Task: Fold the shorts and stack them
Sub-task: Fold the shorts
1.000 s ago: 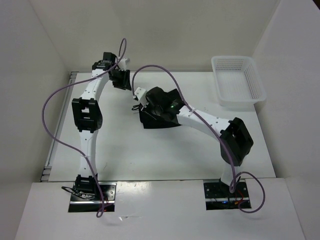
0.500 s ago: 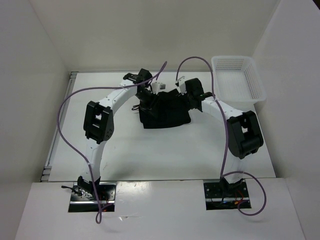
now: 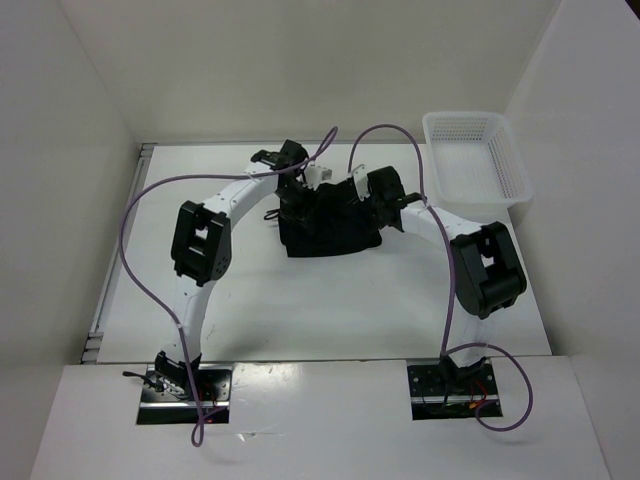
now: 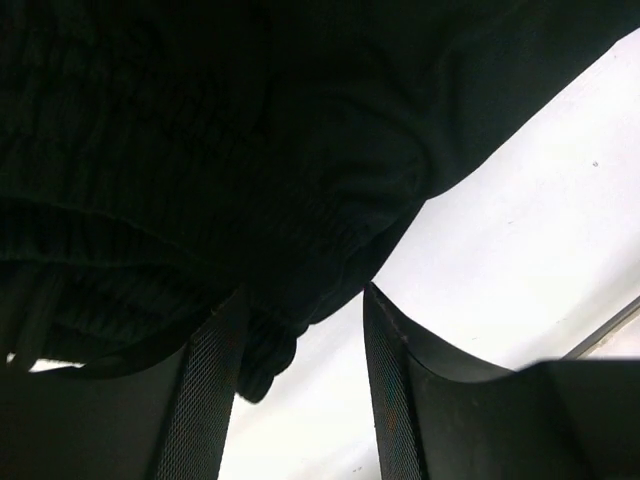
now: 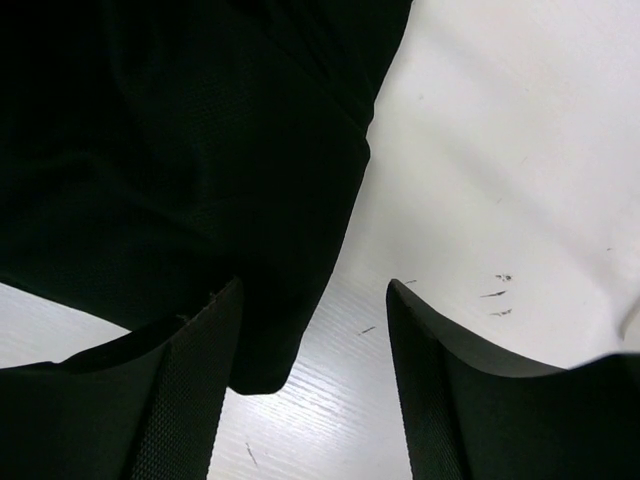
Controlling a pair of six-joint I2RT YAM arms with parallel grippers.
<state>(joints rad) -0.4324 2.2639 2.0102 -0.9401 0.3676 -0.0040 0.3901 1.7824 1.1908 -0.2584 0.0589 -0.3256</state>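
Observation:
The black shorts (image 3: 330, 232) lie folded in a compact pile in the middle of the table. My left gripper (image 3: 297, 200) is at the pile's back left corner, my right gripper (image 3: 358, 196) at its back right corner. In the left wrist view the gripper (image 4: 304, 290) is open, with the ribbed waistband (image 4: 200, 180) hanging down against the left finger (image 4: 210, 390). In the right wrist view the gripper (image 5: 315, 283) is open too. A corner of the shorts (image 5: 200, 180) reaches between its jaws beside the left finger (image 5: 190, 400). Bare table shows in both gaps.
A white mesh basket (image 3: 510, 180) stands at the back right of the table. White walls close in the left, back and right sides. Purple cables (image 3: 135, 200) loop above both arms.
The left arm swung from the back of the table to the shorts' back left corner. The right arm moved off the top of the pile to its back right corner.

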